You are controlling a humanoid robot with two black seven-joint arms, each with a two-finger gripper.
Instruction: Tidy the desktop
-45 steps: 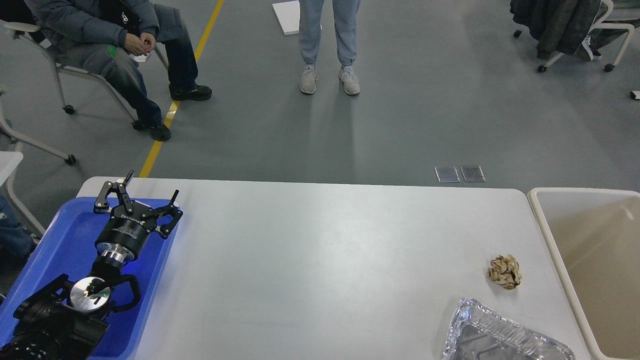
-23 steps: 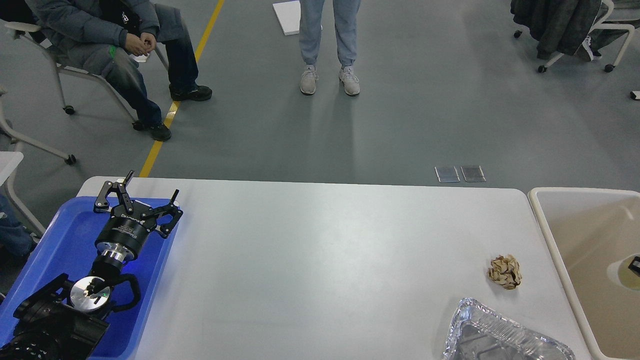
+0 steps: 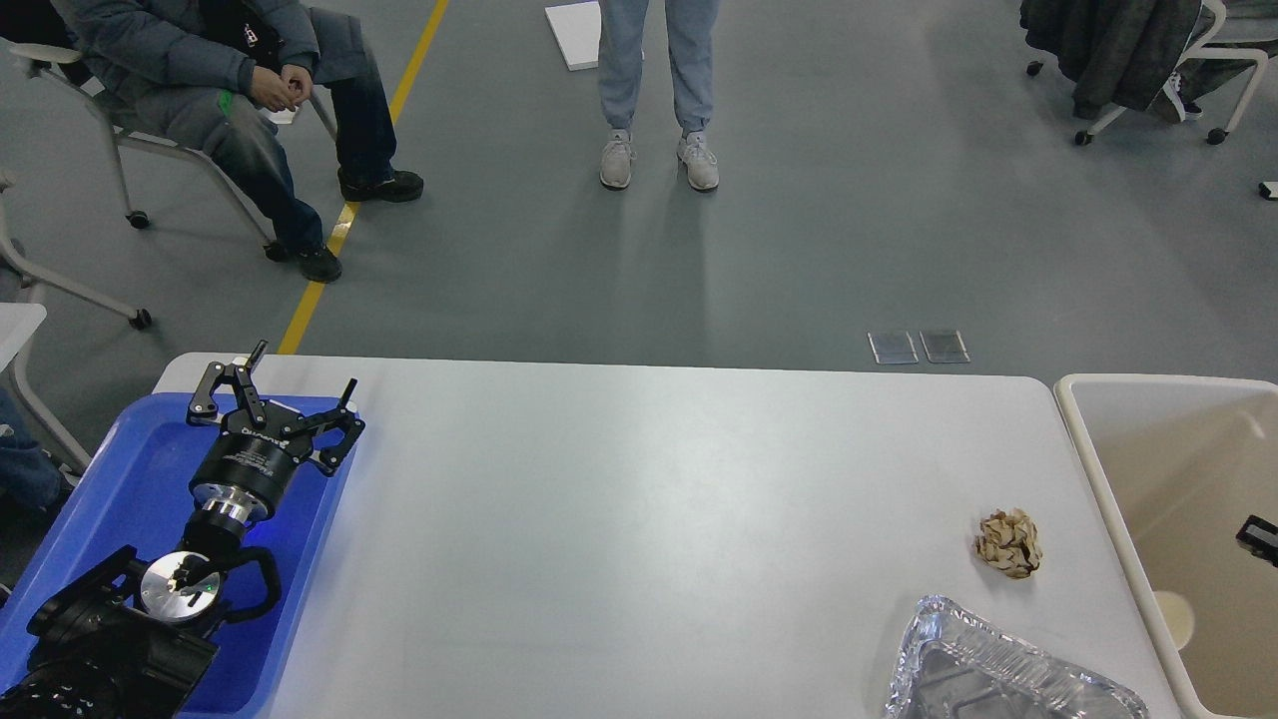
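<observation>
The desktop [image 3: 639, 519] is a light grey-white tabletop. A crumpled brown paper ball [image 3: 1008, 542] lies on it near the right side. A crinkled foil tray [image 3: 998, 674] sits at the front right, cut off by the frame. My left gripper [image 3: 305, 367] is open and empty, hovering over the far end of the blue tray [image 3: 110, 479]. Only a small black tip of my right gripper [image 3: 1258, 537] shows at the right edge, over the beige bin [image 3: 1098, 469]. A pale round object [image 3: 1174, 619] lies inside the bin by its left wall.
A seated person [image 3: 230, 90] is at the far left and a standing person [image 3: 657, 100] is beyond the table. Chairs [image 3: 1148, 60] stand at the far right. The bin adjoins the table's right edge.
The pale round object appeared by my right gripper tip in the bin, then moved down-left to the bin's left wall. The left arm has not moved.
</observation>
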